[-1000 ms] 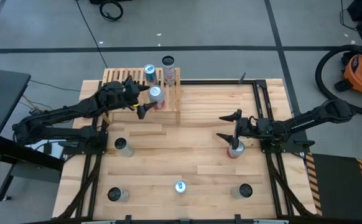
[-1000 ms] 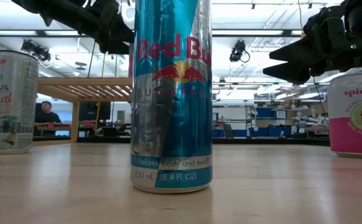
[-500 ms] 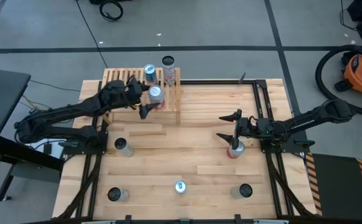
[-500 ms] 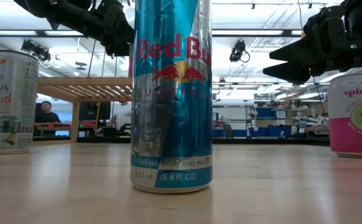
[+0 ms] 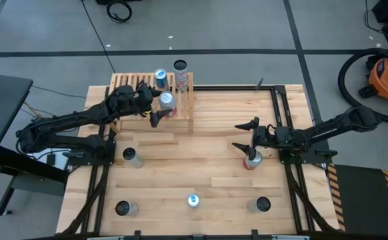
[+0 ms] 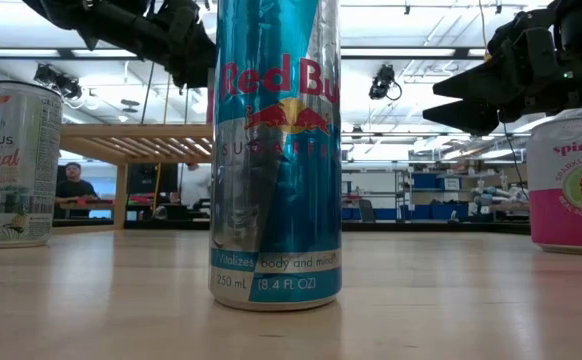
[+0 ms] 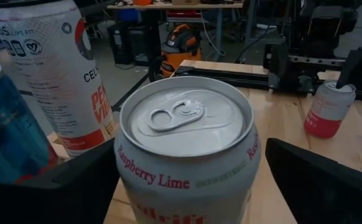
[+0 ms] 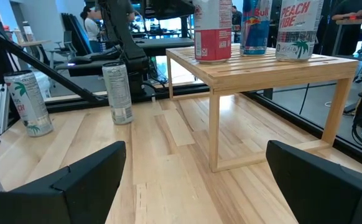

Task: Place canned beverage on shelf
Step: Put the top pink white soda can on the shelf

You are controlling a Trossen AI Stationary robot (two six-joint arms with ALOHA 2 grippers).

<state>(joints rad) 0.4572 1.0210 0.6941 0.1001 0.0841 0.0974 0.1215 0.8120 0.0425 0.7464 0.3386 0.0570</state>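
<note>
My left jaws (image 7: 187,180) straddle the can (image 7: 187,149) on the shelf (image 5: 124,83), spread. It is rigid but thin-walled and slick; grip mid-body, gently. My right jaws (image 5: 246,134) wait spread.

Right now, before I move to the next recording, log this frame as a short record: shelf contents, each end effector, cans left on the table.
shelf: pale slatted rack at the table's far left edge
cans on shelf: three, Raspberry Lime can, Red Bull can, Celsius Peach Vibe can
left end effector: open, fingers either side of the Raspberry Lime can, which stands on the shelf
right end effector: open, above the pink can, not gripping it
cans on table: five counted in the high view
</note>
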